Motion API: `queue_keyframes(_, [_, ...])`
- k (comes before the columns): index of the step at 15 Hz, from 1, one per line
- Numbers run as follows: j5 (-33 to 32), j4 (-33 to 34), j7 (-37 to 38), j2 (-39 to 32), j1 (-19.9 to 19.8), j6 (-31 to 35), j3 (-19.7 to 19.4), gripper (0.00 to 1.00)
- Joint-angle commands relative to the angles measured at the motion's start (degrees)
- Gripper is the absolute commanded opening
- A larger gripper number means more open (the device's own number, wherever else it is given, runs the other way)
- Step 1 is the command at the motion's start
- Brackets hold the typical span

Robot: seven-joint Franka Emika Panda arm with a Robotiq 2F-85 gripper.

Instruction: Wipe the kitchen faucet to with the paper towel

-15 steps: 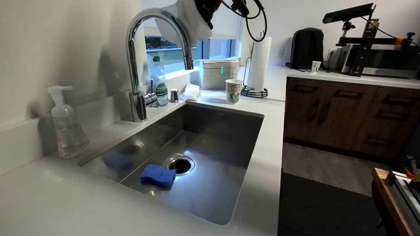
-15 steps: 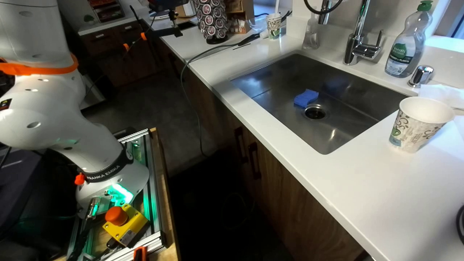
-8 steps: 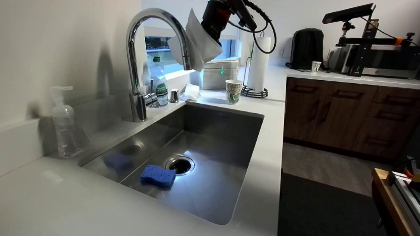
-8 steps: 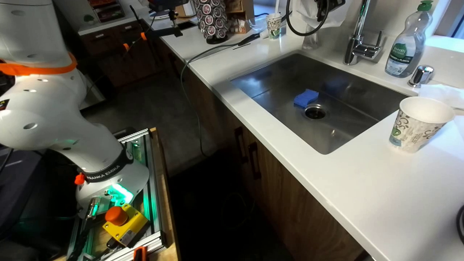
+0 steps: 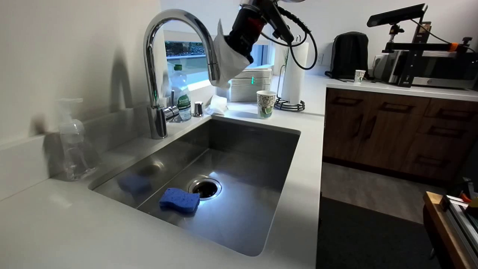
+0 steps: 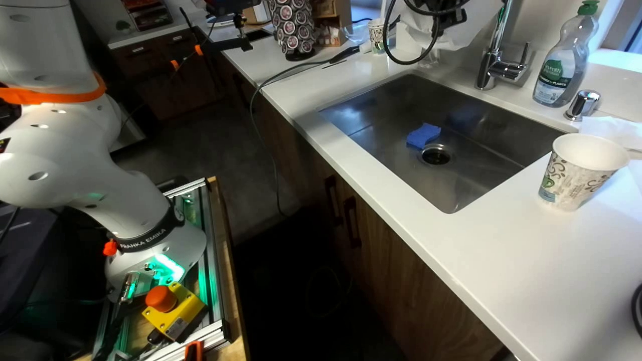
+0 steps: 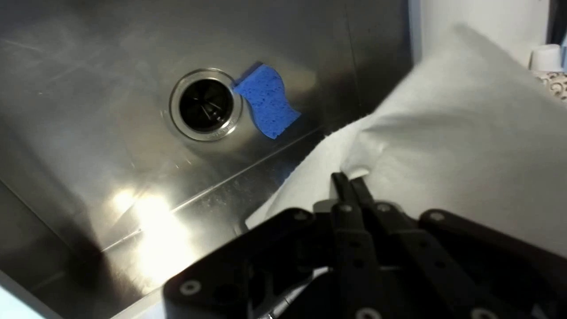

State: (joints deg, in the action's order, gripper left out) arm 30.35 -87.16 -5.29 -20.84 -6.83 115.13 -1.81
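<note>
Faucet (image 5: 152, 74) upright beside sink (image 5: 246, 198). Gripper (image 7: 349, 178) up high, slanting down toward spout (image 5: 213, 70), jaws pinched together on towel (image 5: 228, 61); towel just beside spout (touching or not, can't tell).

The arm (image 6: 90, 165) is glossy white, its thick rounded segments dotted with grey recessed holes (image 6: 38, 176). An orange band (image 6: 55, 98) wraps it; below, a black collar (image 6: 145, 239) reads FRANKA EMIKA in pale capitals. The white base (image 6: 188, 245) has a red knob (image 6: 110, 247) and a glowing green light (image 6: 169, 267). The wrist housing (image 5: 243, 34) is black and cylindrical with a dark red patch (image 5: 256, 26) and a looping black cable (image 5: 297, 18). The jaws are matt black, their angular links (image 7: 241, 249) set with pale-ringed screws (image 7: 190, 287)
</note>
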Motion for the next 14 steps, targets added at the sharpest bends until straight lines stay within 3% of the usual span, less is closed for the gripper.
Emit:
queue_keyframes(1, [4.4, -0.4, 0.9, 3.4, -1.4, 1.7, 1.5, 0.00])
queue_keyframes(5, [7.0, 0.2, 0.2, 5.6, -1.3, 3.6, 1.0, 0.00])
queue_keyframes(14, [5.6, -4.1, 0.3, 4.9, -0.7, 3.6, 0.6, 0.00])
